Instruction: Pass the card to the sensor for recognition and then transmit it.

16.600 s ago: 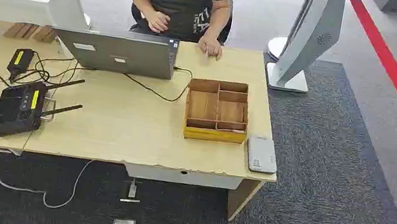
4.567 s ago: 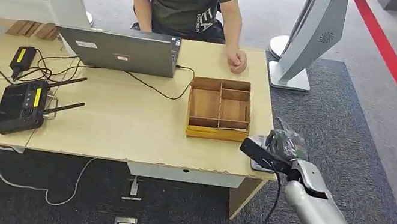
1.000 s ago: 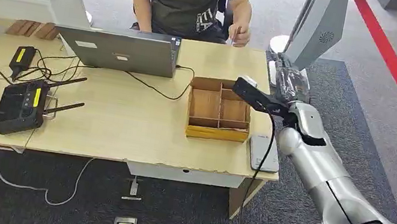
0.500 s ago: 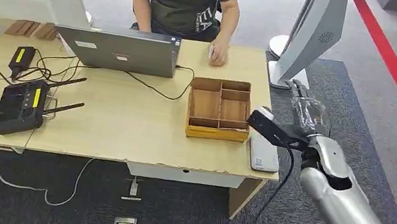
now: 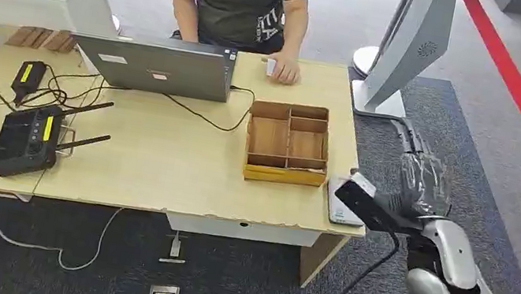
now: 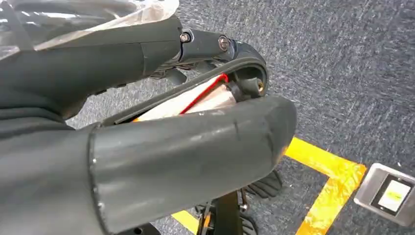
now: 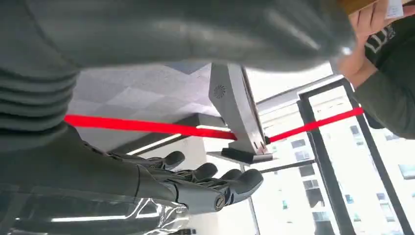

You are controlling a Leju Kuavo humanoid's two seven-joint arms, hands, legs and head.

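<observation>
2 steps look done: card (image 5: 271, 66) at the person's hand (image 5: 286, 73), my right hand (image 5: 421, 178) spread empty. I cannot tell the left hand (image 6: 147, 122)'s grip. Next, I lower the arm.

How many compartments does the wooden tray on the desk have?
5. The tray has a large compartment on its left, a small one at back right, a mid-sized one below that, and two narrow ones along the front.

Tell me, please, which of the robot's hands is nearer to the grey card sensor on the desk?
Right. The right hand hangs just beside the sensor; the left hand hangs low above carpet.
</observation>
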